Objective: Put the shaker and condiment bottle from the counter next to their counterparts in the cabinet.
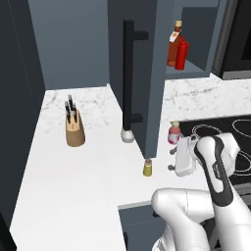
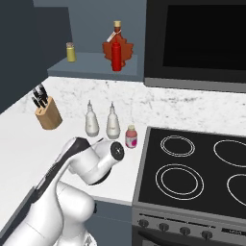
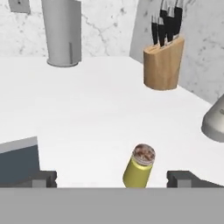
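2 dark fingertips of the gripper [image 3: 111,178] stand wide apart, holding nothing, with the shaker [image 3: 139,166] upright between them on the counter [image 3: 87,113]. Beyond it stands the knife block [image 3: 164,61]. 1 condiment bottle [image 1: 182,55] already sits on the cabinet [image 1: 139,73] shelf beside a taller orange-red bottle [image 1: 174,44].

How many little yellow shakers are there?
2. One yellow shaker stands on the white counter by the open cabinet door. The other shaker is on the cabinet shelf. More may be hidden.
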